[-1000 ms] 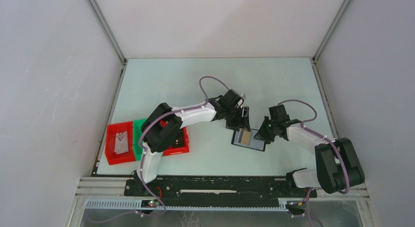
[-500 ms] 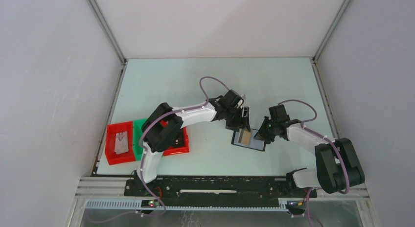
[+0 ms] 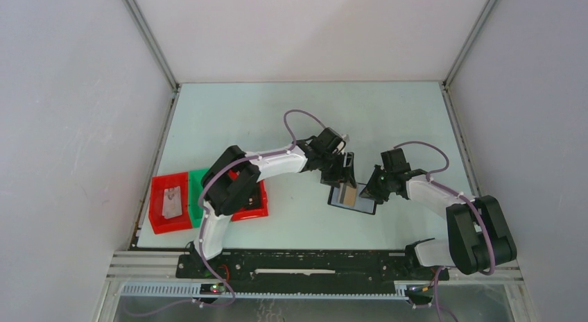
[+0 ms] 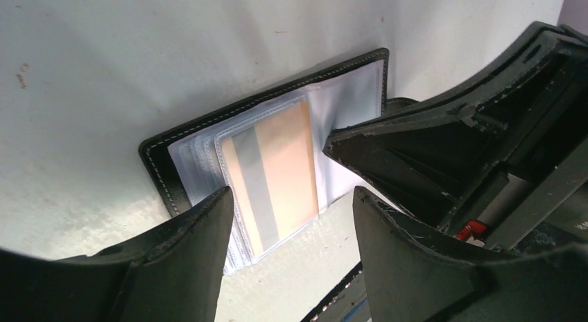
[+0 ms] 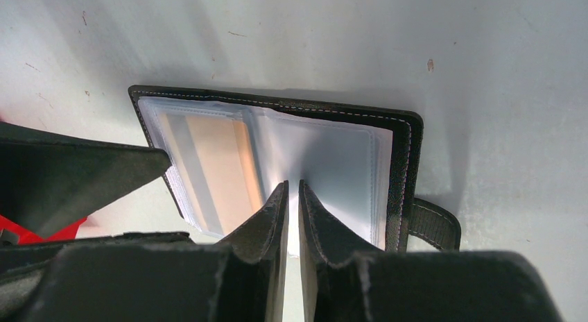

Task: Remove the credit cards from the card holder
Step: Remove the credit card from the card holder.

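Card holder [image 3: 352,197]: black, two-panel, lying open and flat on the counter [image 3: 291,114] between the two arms, clear sleeves facing up.
Credit cards: one tan card [image 4: 277,173] with a grey stripe, inside the top sleeve of the panel nearer the left arm. Any others cannot be made out in the stacked sleeves.
Left end effector [image 4: 290,197]: released, jaws standing either side of the tan card and holding nothing.
Right end effector [image 5: 288,190]: nearly clenched, tips set down on the clear sleeves near the fold. Whether a sleeve leaf is pinched between them cannot be told.
Change over the last second: slight. Both arms sit almost where they were, the holder has not shifted, and the left jaws have eased a touch wider.
Reading: the right arm appears to steady the holder while the left lines up on the tan card. No card is out yet.
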Tool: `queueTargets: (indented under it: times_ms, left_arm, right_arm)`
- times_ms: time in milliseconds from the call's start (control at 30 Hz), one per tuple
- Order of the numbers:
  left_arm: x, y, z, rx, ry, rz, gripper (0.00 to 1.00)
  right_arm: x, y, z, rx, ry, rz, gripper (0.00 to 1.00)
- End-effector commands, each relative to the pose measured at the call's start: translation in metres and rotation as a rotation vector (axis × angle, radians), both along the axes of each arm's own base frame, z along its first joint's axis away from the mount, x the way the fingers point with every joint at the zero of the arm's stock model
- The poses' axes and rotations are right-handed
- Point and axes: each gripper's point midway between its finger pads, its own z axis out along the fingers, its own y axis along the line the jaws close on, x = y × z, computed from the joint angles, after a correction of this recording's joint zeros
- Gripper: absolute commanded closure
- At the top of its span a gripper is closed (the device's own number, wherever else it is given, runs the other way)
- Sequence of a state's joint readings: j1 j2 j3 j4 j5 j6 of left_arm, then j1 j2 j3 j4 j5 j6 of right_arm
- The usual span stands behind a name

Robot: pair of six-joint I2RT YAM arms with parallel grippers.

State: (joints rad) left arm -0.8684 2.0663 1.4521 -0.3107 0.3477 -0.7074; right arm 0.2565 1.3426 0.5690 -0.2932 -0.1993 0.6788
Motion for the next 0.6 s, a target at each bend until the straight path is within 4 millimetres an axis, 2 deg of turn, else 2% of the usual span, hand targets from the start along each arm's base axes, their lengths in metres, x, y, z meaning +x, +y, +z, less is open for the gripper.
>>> queueTargets:
  times_ms: [0, 333, 567]
  left_arm:
    - [-0.014, -0.014, 0.007, -0.068, 0.028, -0.069, 0.31]
    - [-0.02, -0.025, 0.012, -0.12, 0.075, -0.096, 0.31]
    - [-0.024, -0.034, 0.023, -0.184, 0.1, -0.111, 0.31]
  right_arm:
    - [-0.008, -0.011, -0.009, -0.049, 0.018, -0.01, 0.82]
    - [-0.009, -0.012, -0.009, -0.05, 0.02, -0.008, 0.82]
    - [-0.009, -0.012, -0.009, -0.052, 0.021, -0.008, 0.82]
